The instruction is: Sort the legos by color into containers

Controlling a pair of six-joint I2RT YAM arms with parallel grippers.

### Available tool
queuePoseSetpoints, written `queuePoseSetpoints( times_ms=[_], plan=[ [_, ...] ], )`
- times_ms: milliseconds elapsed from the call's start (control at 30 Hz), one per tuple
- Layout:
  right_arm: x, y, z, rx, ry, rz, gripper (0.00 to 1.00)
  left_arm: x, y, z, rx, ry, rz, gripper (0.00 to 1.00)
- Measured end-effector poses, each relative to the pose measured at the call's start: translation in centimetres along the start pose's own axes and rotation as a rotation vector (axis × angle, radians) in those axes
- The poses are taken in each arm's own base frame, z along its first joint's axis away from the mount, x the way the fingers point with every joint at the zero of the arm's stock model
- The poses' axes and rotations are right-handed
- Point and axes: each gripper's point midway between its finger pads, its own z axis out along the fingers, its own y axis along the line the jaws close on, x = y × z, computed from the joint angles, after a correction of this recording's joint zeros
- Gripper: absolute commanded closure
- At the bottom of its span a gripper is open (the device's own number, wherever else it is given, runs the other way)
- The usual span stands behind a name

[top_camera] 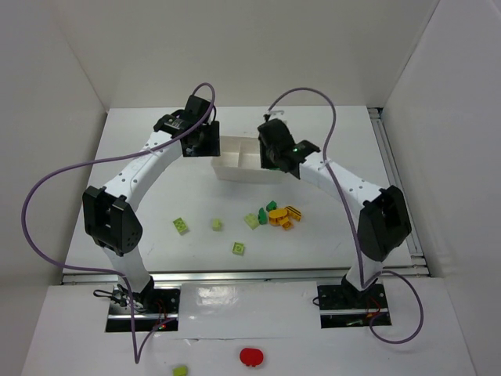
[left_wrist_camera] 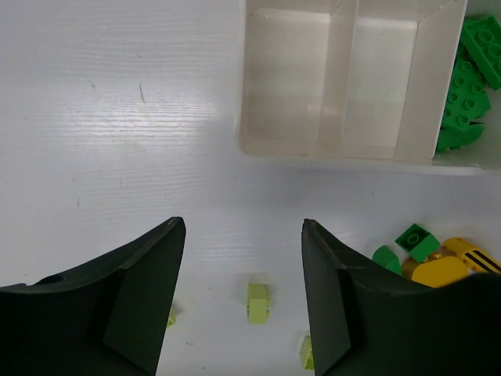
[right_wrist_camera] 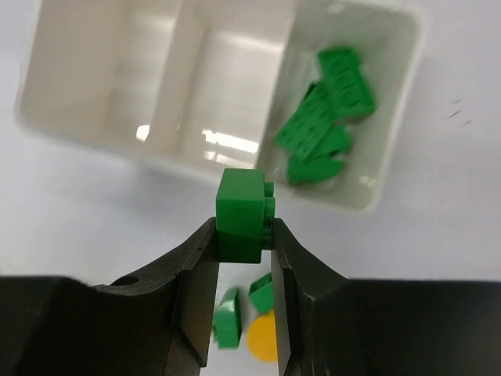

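Note:
The white three-compartment tray (top_camera: 235,168) stands at the table's back middle. Several dark green bricks (right_wrist_camera: 325,117) lie in its right compartment; the other two look empty in the right wrist view. My right gripper (right_wrist_camera: 244,235) is shut on a dark green brick (right_wrist_camera: 241,211), held above the table just in front of the tray (right_wrist_camera: 78,133). My left gripper (left_wrist_camera: 243,235) is open and empty, left of the tray (left_wrist_camera: 344,153), above a lime brick (left_wrist_camera: 257,301). Loose lime bricks (top_camera: 182,225), dark green bricks (top_camera: 272,207) and orange-yellow bricks (top_camera: 286,215) lie at mid table.
A red round object (top_camera: 251,356) and a lime brick (top_camera: 180,370) lie on the near ledge in front of the arm bases. White walls close in the table on three sides. A metal rail (top_camera: 391,172) runs along the right edge.

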Motion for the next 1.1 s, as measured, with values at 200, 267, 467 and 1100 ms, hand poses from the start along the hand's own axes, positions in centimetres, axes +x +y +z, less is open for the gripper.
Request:
queuePoseSetpoints(
  times_ms=[200,267,467,1100],
  plan=[
    [-3.7,-5.4,3.9,0.103,-0.037,0.102,0.7,0.0,0.0,0.0,-0.002,0.0,0.0,0.28],
    [-3.1,-5.9,5.3,0.122,-0.012,0.096,0.61,0.0,0.0,0.0,-0.003,-0.001,0.0,0.28],
    [-2.7,-5.8,7.7,0.131,0.016,0.077,0.27,0.0,0.1,0.0,-0.003,-0.001,0.001,0.28],
    [11.3,2.3,-3.2,-0.158,0.207,-0.075,0.45,0.0,-0.1,0.0,0.005,0.002,0.003,0.28]
  ],
)
